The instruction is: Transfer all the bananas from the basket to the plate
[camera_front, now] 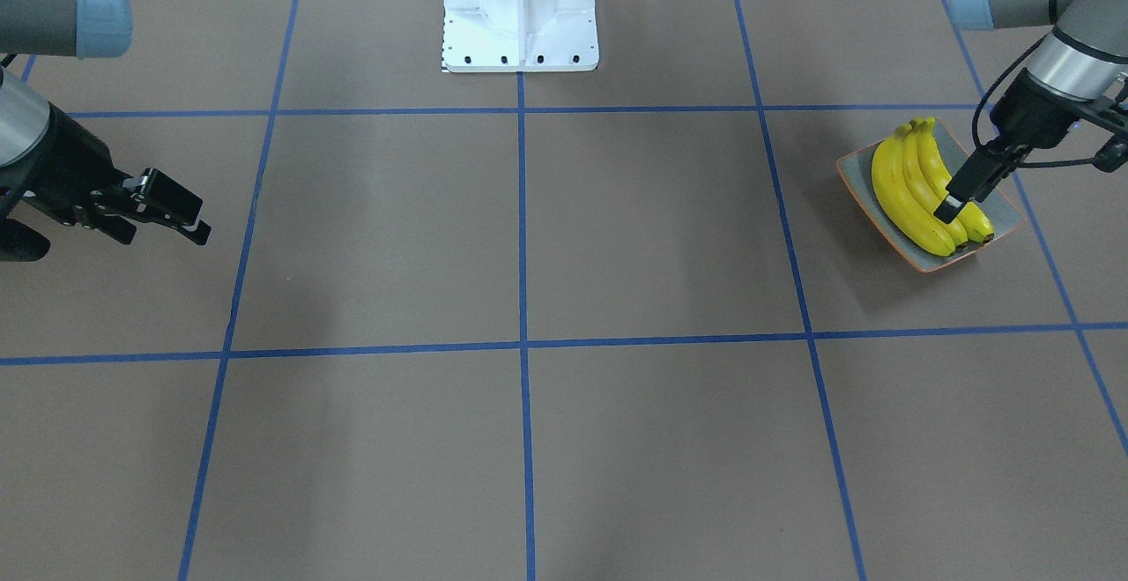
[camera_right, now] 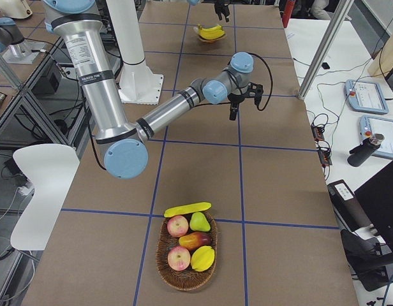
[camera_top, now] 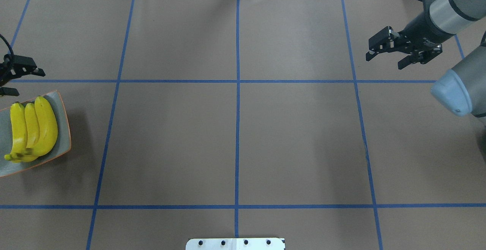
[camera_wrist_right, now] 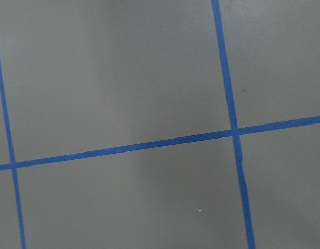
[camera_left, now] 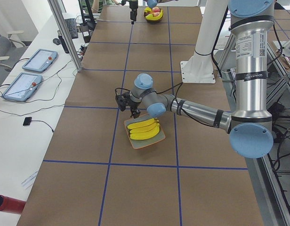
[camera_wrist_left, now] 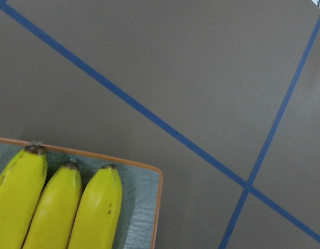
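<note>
Three yellow bananas [camera_front: 916,193] [camera_top: 34,128] [camera_wrist_left: 61,207] lie side by side on the square grey-green plate [camera_front: 857,177] [camera_top: 63,109] at my left end of the table. My left gripper [camera_front: 953,204] [camera_top: 29,83] hangs open and empty just over the plate's far edge. One more banana [camera_right: 187,208] rests across the rim of the wicker basket [camera_right: 184,275] at my right end. My right gripper [camera_front: 181,218] [camera_top: 384,57] hovers open and empty above bare table, well short of the basket.
The basket also holds two apples [camera_right: 178,225], a pear and other fruit. The white robot base [camera_front: 520,17] stands mid-table. Blue tape lines grid the brown surface. Tablets [camera_left: 25,87] and cables lie on the side table.
</note>
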Robot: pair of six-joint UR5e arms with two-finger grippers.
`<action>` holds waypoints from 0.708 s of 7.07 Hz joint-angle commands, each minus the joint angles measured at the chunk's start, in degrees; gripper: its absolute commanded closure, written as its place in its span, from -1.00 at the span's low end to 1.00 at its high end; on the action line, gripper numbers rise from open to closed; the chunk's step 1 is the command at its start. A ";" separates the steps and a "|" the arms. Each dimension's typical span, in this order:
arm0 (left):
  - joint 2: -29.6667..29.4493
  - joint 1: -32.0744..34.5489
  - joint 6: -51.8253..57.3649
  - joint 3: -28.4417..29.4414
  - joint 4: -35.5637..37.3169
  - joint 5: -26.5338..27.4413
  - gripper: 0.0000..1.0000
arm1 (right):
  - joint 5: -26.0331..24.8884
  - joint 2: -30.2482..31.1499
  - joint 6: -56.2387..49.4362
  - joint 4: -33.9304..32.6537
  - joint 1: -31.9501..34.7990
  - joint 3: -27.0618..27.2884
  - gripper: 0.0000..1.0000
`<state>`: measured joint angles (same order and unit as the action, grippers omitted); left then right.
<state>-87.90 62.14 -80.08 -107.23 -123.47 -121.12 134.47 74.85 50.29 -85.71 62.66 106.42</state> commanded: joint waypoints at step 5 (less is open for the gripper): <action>-10.01 2.02 9.24 1.58 13.87 -0.61 -1.00 | -2.11 20.92 -48.67 -0.77 18.98 -9.73 -1.00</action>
<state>-97.52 64.38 -70.87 -105.94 -109.54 -121.80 131.97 92.05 7.89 -86.28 79.32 97.93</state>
